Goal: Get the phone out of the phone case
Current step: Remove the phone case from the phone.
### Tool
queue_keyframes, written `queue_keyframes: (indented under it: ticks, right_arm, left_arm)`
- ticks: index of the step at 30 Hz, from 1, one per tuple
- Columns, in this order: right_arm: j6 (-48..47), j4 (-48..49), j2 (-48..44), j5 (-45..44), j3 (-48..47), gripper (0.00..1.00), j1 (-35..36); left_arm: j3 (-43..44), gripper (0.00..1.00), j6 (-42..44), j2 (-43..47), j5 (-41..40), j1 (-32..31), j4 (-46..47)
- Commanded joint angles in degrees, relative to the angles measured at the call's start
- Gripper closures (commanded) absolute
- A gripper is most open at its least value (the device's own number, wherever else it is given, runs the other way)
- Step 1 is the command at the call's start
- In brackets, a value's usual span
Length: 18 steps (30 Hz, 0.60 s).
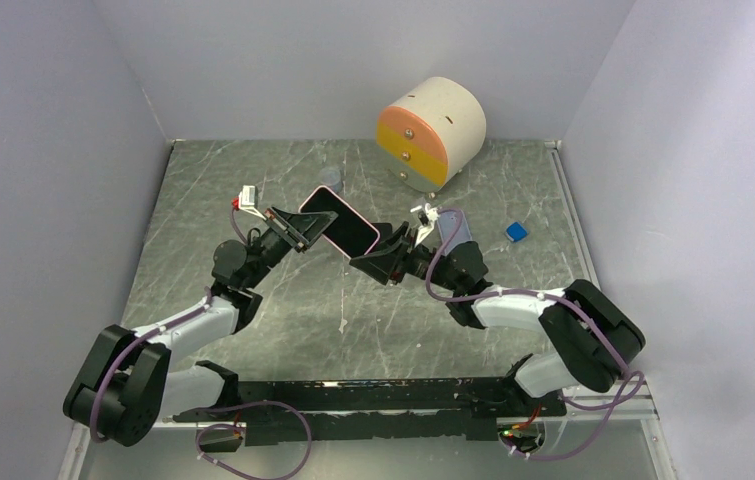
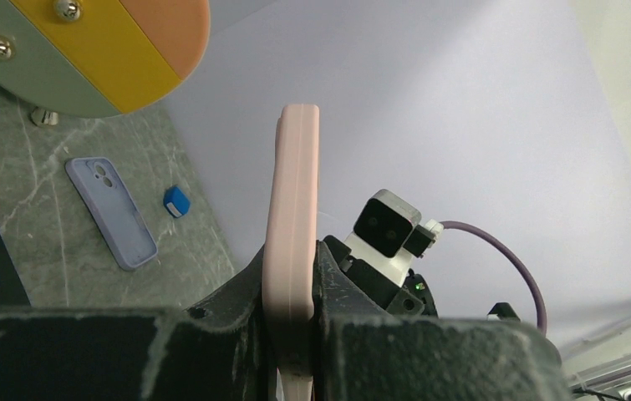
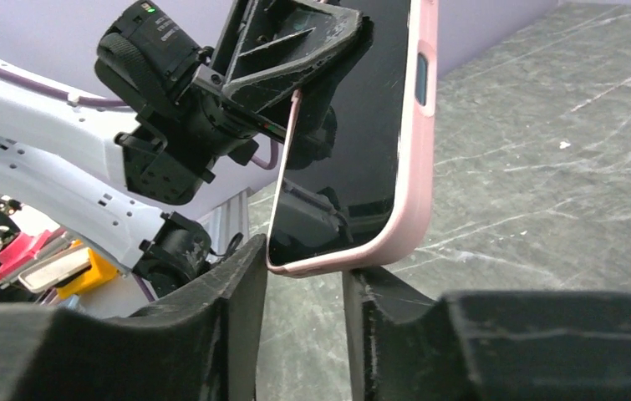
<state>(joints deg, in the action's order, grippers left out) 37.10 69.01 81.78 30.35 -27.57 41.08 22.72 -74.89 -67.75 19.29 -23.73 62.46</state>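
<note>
The left gripper (image 2: pixel 292 322) clamps the cased phone (image 1: pixel 341 222) by its faces, above the table in front of the drawers (image 1: pixel 431 130), leaving the pink case (image 3: pixel 414 192) rim exposed. The right gripper (image 3: pixel 303 288), fingers narrowly apart, sits at the low corner, likely to peel the rim; I cannot tell if it touches.

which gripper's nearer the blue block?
Right. The right gripper is at the phone's end facing the blue block; the left gripper clamps the phone's opposite end, farther away.
</note>
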Motion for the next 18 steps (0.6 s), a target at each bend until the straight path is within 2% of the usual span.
queue_keyframes:
  ticks: [1,5,13,16,18]
  right_arm:
    - [-3.7,10.9,-0.5,0.0,0.9,0.67,0.4]
    - [-7.7,12.0,-1.6,-0.8,2.4,0.77,0.3]
    - [-18.3,5.7,-4.3,1.2,1.7,0.95,0.2]
    - [-22.2,3.9,-4.7,4.2,1.1,1.0,-0.4]
    - [-23.6,3.4,-4.3,6.3,0.5,1.0,-1.5]
  left_arm:
    - [2.1,0.97,-2.6,0.2,0.7,-1.0,1.3]
    - [2.6,0.97,-3.9,0.1,2.2,-1.1,-1.2]
    - [4.8,0.97,-5.0,0.5,7.1,-1.0,-7.2]
    - [6.9,0.98,-4.7,0.3,12.5,-1.0,-9.5]
    - [8.4,0.97,-4.5,0.1,15.1,-1.0,-10.7]
